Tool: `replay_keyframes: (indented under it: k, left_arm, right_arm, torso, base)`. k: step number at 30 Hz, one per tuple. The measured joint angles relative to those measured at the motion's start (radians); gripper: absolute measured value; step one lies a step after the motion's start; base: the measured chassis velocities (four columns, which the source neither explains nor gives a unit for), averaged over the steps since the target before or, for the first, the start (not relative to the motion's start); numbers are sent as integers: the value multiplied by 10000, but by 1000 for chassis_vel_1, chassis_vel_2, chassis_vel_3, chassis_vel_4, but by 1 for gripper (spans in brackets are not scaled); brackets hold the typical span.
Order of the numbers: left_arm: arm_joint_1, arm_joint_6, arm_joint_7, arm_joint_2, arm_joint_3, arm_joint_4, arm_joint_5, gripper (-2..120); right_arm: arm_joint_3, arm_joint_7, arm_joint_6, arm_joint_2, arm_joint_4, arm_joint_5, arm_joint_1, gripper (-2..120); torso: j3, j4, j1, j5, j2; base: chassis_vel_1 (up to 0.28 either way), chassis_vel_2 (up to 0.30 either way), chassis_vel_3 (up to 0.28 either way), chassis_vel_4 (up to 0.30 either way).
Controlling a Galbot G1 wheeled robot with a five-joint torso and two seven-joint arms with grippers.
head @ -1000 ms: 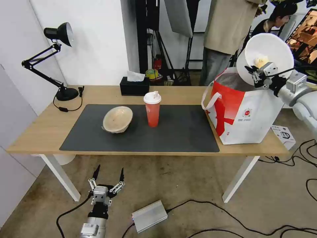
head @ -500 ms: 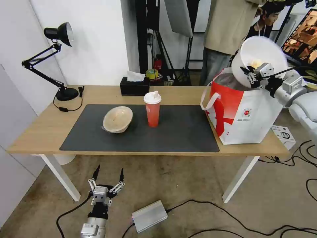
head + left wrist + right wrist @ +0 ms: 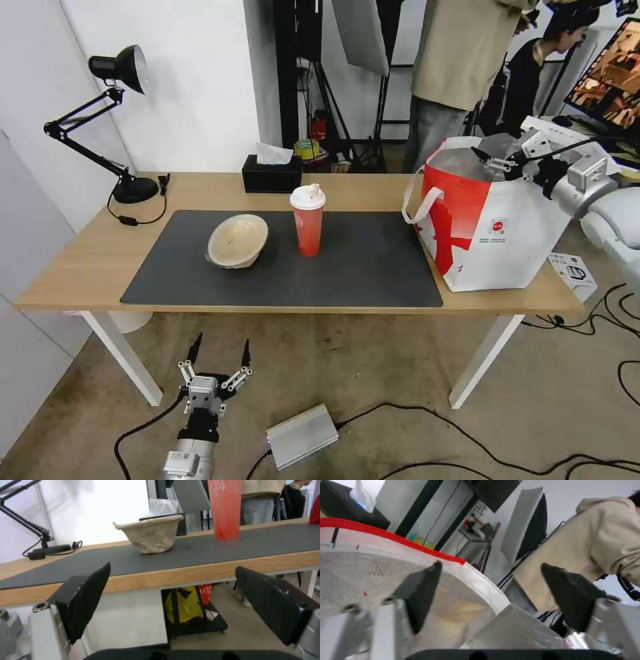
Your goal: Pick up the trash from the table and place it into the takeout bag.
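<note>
The takeout bag (image 3: 493, 227) stands at the right end of the table (image 3: 87, 260). My right gripper (image 3: 491, 160) hangs open at the bag's mouth, holding nothing. In the right wrist view, past the open right gripper (image 3: 491, 565), the foil lining shows with the white bowl (image 3: 460, 612) and its yellowish scraps lying inside the bag. The beige bowl (image 3: 237, 240) (image 3: 151, 536) and the red cup (image 3: 308, 223) (image 3: 226, 510) stand on the dark mat (image 3: 333, 273). My left gripper (image 3: 221, 343) (image 3: 172, 567) is parked open below the table's front edge.
A black desk lamp (image 3: 113, 120) stands at the back left and a black tissue box (image 3: 271, 175) at the back middle. A silver box (image 3: 301, 437) and cables lie on the floor. A white carton (image 3: 572, 270) sits beside the bag. People stand behind the table.
The right gripper lowered the tilted white bowl from above the bag into its mouth and let go; its fingers now stand open. The left arm has not moved.
</note>
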Motion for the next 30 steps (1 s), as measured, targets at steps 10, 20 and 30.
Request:
replay_keyframes:
  k: [10, 20, 30]
  left_arm:
    - [12, -3, 5, -16, 33, -43, 29, 100]
    - [68, 32, 9, -5, -2, -305, 30, 100]
    - [486, 41, 6, 46, -164, -833, -29, 100]
  right_arm:
    - [98, 21, -11, -122, 186, 77, -50, 93]
    - [300, 287, -175, -264, 800, 323, -192, 92]
    - [576, 544, -454, -607, 1652, 898, -349, 97]
  torso:
    - [0, 0, 0, 0, 0]
    - [0, 0, 0, 0, -2]
    - [0, 0, 0, -1, -1]
  base:
    - [0, 0, 0, 0]
    - [0, 0, 0, 0]
    - [0, 0, 0, 0]
